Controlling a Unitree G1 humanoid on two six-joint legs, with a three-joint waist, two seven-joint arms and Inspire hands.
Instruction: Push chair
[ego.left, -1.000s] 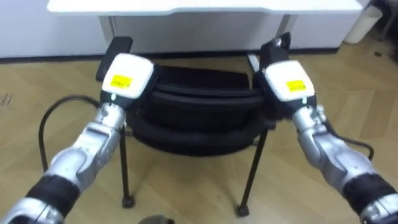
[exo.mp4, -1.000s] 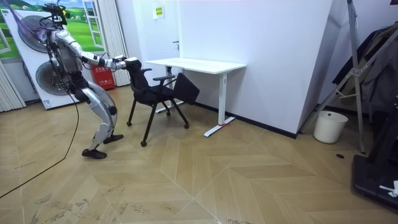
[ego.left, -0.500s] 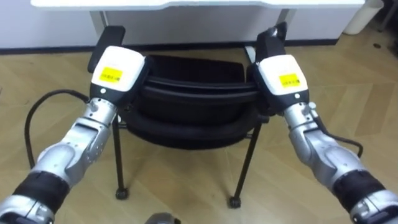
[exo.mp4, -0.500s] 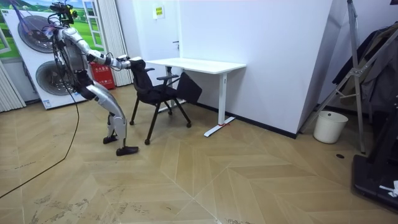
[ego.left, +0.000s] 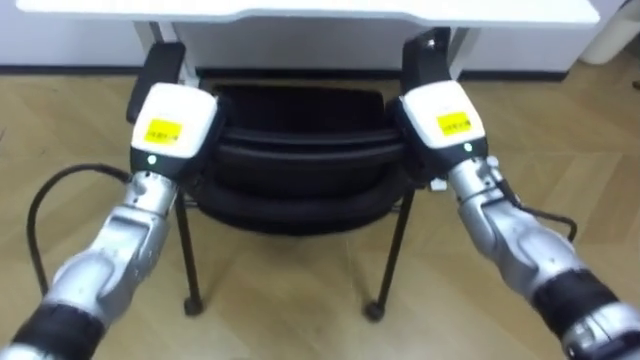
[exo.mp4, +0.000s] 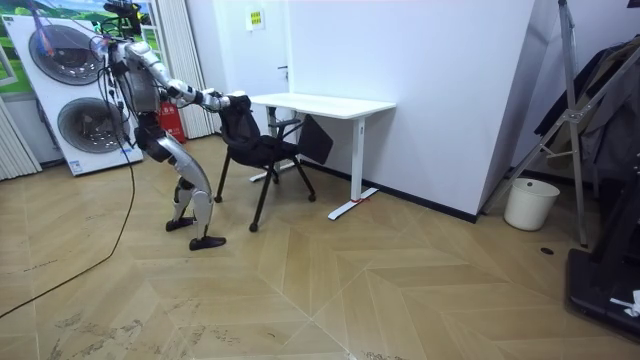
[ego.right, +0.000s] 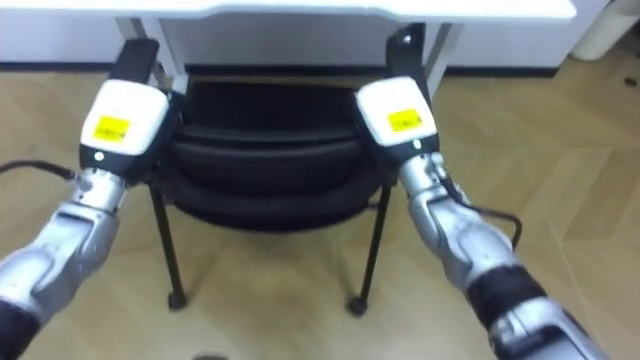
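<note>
- White shells with yellow stickers are what we see of both hands: the left hand (ego.left: 172, 122) lies against the left end of the backrest of the black chair (ego.left: 300, 175), and the right hand (ego.left: 440, 118) lies against its right end.
- We cannot tell whether either hand is clenched, released or grasping, because the fingers are hidden behind the hands' own backs and the backrest's rim.
- Between the hands we see the chair from behind: a curved backrest, a dark seat beyond it and thin black legs down on the floor.
- Its armrests (ego.left: 160, 65) rise just past the hands and point towards the white surface (ego.left: 320, 10).
- That surface runs across the top of the eye views, straight ahead of the chair, with the armrests' far ends near its front edge.
- Under everything we see a wooden floor (exo.mp4: 330, 290) laid in a herringbone pattern.
- From the room view, the robot stands at the room view's left, leaning forward with one foot behind the other and both arms stretched to the chair's back.
- Behind it we see stacked washing machines (exo.mp4: 60, 100); a white bin (exo.mp4: 527, 203) stands well apart at the room view's right.
</note>
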